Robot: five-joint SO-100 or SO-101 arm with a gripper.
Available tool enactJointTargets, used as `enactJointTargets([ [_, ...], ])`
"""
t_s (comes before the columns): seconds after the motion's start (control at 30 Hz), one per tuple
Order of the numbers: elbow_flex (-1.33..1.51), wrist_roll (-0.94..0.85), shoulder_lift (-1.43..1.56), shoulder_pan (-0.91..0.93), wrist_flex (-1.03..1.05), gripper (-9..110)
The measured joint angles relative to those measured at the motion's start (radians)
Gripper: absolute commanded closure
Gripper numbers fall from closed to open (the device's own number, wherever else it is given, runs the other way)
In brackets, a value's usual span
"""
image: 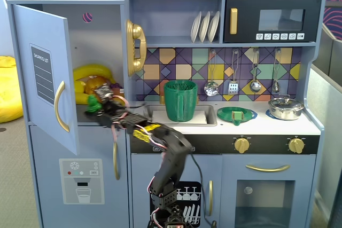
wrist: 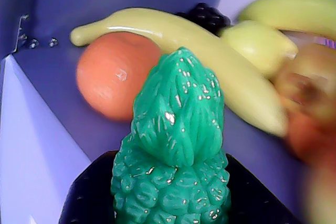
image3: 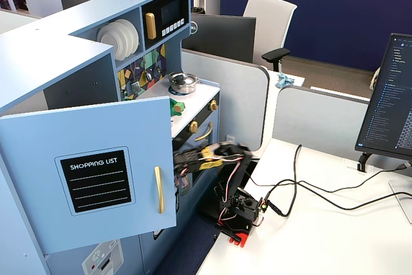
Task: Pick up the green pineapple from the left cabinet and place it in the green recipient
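1. Left cabinet (image: 45, 76) has its door swung open in both fixed views; the shopping-list label faces out.
2. The arm reaches from its base in front of the toy kitchen up into the cabinet opening. Gripper (image: 96, 105) sits at the shelf's front edge, level with the fruit pile.
3. Green pineapple (wrist: 176, 156) fills the lower centre of the wrist view, leafy top pointing away from the camera, body flanked by the dark gripper parts on both sides. In a fixed view it shows as a small green lump (image: 94, 101) at the gripper tip.
4. Gripper looks clamped on the pineapple, with the fingertips on both sides of it in the wrist view, so contact is probable, not confirmed.
5. Behind the pineapple on the shelf: an orange round fruit (wrist: 115, 80), a long banana (wrist: 210, 56) lying behind it, more yellow and orange fruit blurred at right.
6. Green recipient (image: 180, 101) stands upright in the sink recess, well right of the cabinet.
7. Flat green dish (image: 236, 115) and steel pot (image: 285, 108) are on the counter further right.
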Motion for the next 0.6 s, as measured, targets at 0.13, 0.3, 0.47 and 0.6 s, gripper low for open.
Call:
enactJointTargets([
  [0.13,0.114,0.0,0.229,0.043,0.092,101],
  [0.3,0.183,0.0,0.477,0.124,0.272,101],
  [0.47,0.186,0.026,0.637,0.259,0.446,101],
  [0.6,0.172,0.072,0.675,0.377,0.538,101],
])
